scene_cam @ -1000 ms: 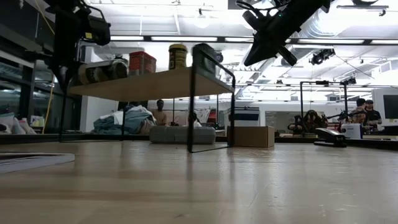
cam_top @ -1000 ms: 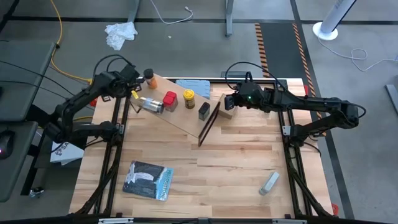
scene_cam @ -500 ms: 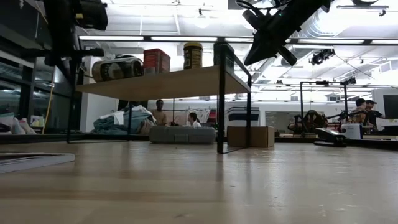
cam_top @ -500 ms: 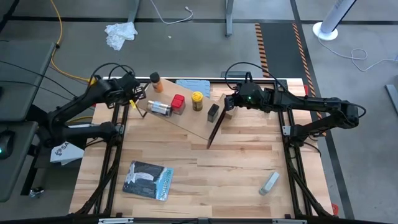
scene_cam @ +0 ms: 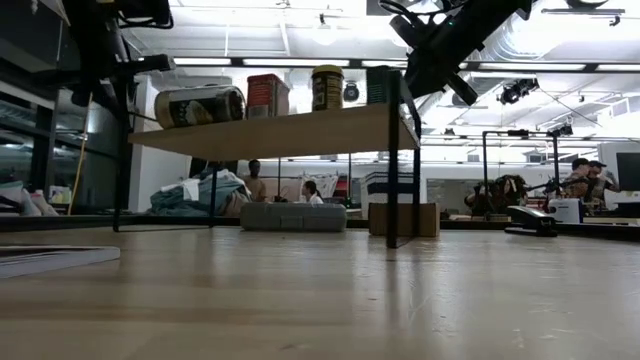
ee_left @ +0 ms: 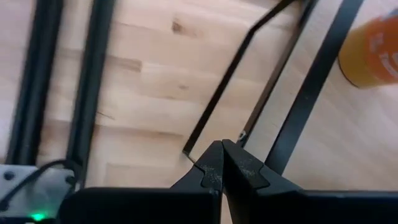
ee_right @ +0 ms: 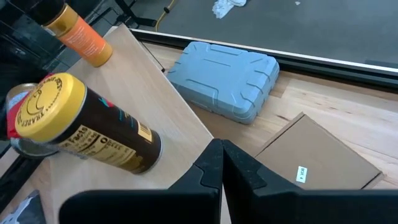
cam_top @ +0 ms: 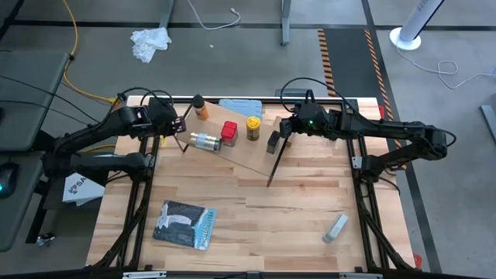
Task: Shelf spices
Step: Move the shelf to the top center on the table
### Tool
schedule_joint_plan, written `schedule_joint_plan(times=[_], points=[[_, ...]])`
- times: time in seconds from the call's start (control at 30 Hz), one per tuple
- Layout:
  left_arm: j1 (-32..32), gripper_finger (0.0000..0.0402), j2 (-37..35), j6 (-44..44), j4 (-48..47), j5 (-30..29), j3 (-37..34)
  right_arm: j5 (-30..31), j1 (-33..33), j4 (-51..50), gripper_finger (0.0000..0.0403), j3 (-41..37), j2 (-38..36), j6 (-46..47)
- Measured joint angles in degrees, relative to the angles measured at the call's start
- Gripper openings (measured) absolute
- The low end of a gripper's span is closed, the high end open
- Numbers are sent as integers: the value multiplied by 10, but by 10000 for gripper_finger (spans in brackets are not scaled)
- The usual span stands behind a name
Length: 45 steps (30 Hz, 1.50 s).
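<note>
The shelf (cam_top: 236, 151), a light plank on thin black wire legs, stands slantwise at the table's far middle. On it are the amber jar (cam_top: 200, 107), the tan cylinder (cam_top: 205, 141) lying on its side, the red tin (cam_top: 229, 133), the yellow jar (cam_top: 253, 128) and the black tin (cam_top: 273, 142). My left gripper (cam_top: 175, 129) is shut at the shelf's left end. My right gripper (cam_top: 284, 129), also shut, hangs just above the shelf's right end (ee_right: 186, 134), beside the black tin; I cannot tell whether it touches the plank. My left gripper has its shut fingertips (ee_left: 221, 155) on the thin wire of the shelf's left-end leg (ee_left: 191, 155), high up near a corner of the wire frame. It comes slanting down from the table's left side. The shelf's legs stand on the table.
A flat blue-grey case (cam_top: 240, 106) lies behind the shelf at the far edge. A cardboard cube (ee_right: 317, 158) sits by the shelf's right end under my right arm. A printed booklet (cam_top: 184, 225) lies near left and a small grey bar (cam_top: 335, 227) near right.
The shelf has slid along the table toward its right edge, carrying all the spices with it, and its right end now lies under my right gripper. My left gripper has moved right with the shelf's left end, staying shut.
</note>
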Motion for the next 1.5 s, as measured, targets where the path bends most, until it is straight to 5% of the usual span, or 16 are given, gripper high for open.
schedule_joint_plan(times=[0.67,0.9,1.07,1.3,1.5], points=[[-206,0,0,-126,0,29,0,-94,0,-7,0,0,-55,-87],[-265,0,1,-170,2,30,1,-167,22,-233,0,2,-121,-35],[-293,0,2,-189,2,29,1,-108,59,-340,0,0,-133,11],[-314,0,14,-202,23,27,1,-40,62,-317,0,1,-119,26],[-332,0,35,-202,54,27,1,-39,45,-293,0,0,-82,2]])
